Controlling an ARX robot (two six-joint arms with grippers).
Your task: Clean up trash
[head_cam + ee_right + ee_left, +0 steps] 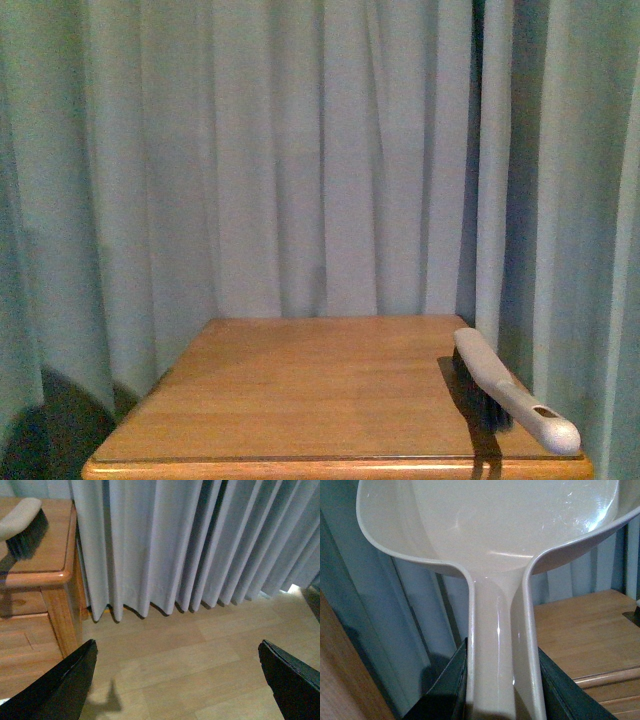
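The trash is out of view in every frame. A pale beige dustpan (500,535) fills the left wrist view, and my left gripper (501,680) is shut on its handle, a dark finger on each side. The pan's scoop looks empty as far as it shows. My right gripper (177,675) is open, its dark fingers (60,685) spread wide over bare wooden floor with nothing between them. Neither arm shows in the front view.
A wooden table (300,390) stands before a pale curtain (300,150). A hand brush (510,395) with a white handle and black bristles lies at the table's right edge; the brush (22,527) also shows in the right wrist view. Curtain (200,545) hangs to the floor beside the table.
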